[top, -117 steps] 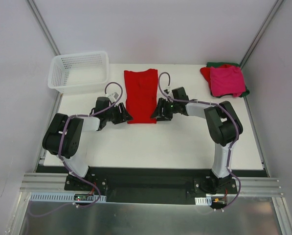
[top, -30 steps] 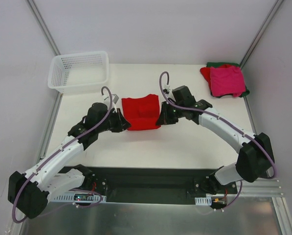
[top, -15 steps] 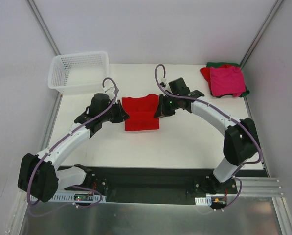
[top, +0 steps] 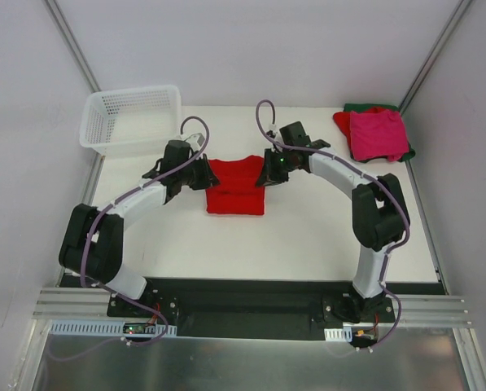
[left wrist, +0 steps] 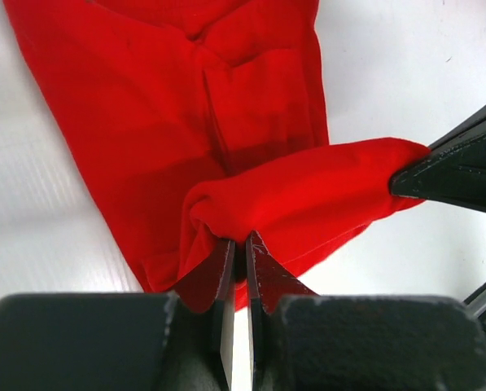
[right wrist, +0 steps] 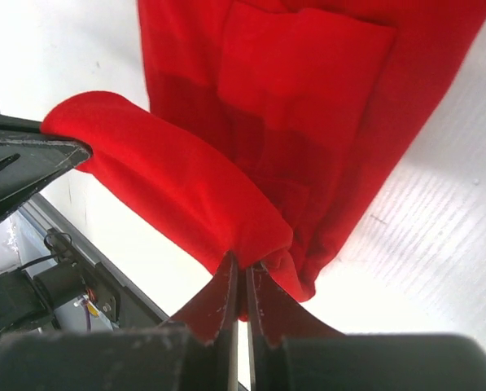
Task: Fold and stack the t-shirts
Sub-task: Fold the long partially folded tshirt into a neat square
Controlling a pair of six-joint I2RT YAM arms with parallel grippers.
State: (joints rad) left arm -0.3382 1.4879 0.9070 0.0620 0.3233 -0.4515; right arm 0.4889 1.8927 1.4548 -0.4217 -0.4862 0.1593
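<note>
A bright red t-shirt [top: 236, 186] lies folded over on itself in the middle of the white table [top: 308, 236]. My left gripper [top: 204, 173] is shut on its left edge, and my right gripper [top: 266, 172] is shut on its right edge. In the left wrist view the jaws [left wrist: 239, 242] pinch a rolled fold of the red t-shirt [left wrist: 251, 122]. In the right wrist view the jaws [right wrist: 242, 265] pinch the same fold of the red t-shirt [right wrist: 308, 98]. A stack of folded t-shirts [top: 374, 133], magenta-pink on top of red and dark green, sits at the back right corner.
A white plastic mesh basket [top: 132, 119] stands at the back left corner of the table. Grey walls close in the back and both sides. The arms' bases are bolted to a black rail [top: 243, 305] at the near edge.
Both grippers have carried the near edge of the red t-shirt away from me, toward the back, doubling it over; the shirt now reads much shorter than when it lay stretched out.
</note>
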